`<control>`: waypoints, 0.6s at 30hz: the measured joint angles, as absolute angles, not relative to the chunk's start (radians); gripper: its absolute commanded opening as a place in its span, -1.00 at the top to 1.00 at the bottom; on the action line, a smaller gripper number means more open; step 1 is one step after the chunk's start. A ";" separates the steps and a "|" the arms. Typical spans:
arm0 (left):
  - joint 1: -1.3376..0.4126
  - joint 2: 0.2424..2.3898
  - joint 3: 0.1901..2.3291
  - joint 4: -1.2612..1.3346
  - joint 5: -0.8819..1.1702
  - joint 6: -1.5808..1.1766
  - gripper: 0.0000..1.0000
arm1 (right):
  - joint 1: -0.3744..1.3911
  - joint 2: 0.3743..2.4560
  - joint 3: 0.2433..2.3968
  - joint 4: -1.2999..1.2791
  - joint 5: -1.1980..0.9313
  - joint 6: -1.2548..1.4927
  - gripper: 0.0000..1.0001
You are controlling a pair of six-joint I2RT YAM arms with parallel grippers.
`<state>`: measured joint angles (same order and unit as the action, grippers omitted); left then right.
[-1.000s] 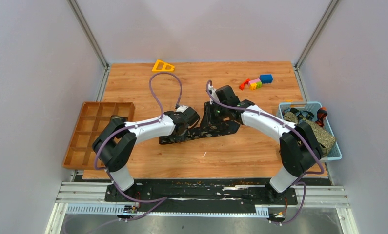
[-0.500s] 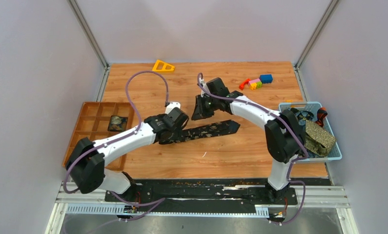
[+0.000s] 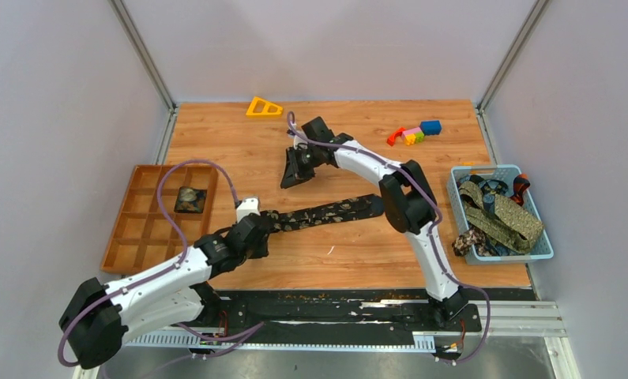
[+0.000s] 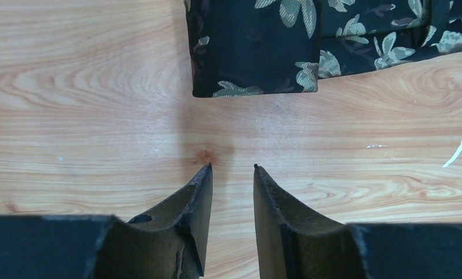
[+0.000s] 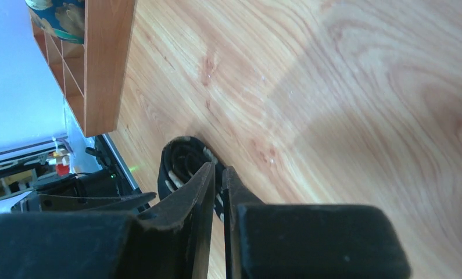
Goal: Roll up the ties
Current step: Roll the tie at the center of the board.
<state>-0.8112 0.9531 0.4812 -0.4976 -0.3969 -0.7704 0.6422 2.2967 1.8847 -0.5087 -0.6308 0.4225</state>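
A black tie with pale leaf prints [image 3: 326, 212] lies flat and folded across the middle of the table. Its squared end [image 4: 251, 52] is just ahead of my left gripper [image 4: 232, 167], which is open and empty, low over the bare wood, at the tie's left end [image 3: 257, 229]. My right gripper [image 3: 291, 175] is farther back, left of centre, shut and empty above the table. A rolled tie [image 3: 188, 197] sits in a compartment of the wooden tray [image 3: 137, 237].
A blue basket [image 3: 543, 237] at the right edge holds several loose ties. Coloured blocks [image 3: 413, 134] and a yellow triangle [image 3: 263, 106] lie near the back edge. The tray's wall [image 5: 103, 64] shows to the left of the right gripper.
The left arm has drawn back toward the near left, off the flat tie, and its jaws have narrowed. The right gripper has moved back and to the left.
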 measured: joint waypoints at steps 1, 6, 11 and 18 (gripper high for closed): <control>-0.811 0.926 0.451 -0.470 -0.393 -0.785 0.22 | 0.645 2.330 1.922 -0.519 -0.646 0.424 0.77; -0.811 0.861 0.350 -0.338 -0.389 -0.851 0.24 | 0.650 2.442 2.045 -0.545 -0.712 0.446 0.77; -0.810 0.889 0.285 -0.224 -0.387 -0.898 0.26 | 0.668 2.556 2.164 -0.546 -0.781 0.479 0.77; -0.796 0.957 0.278 -0.127 -0.384 -0.916 0.27 | 0.724 2.635 2.192 -0.552 -0.842 0.503 0.77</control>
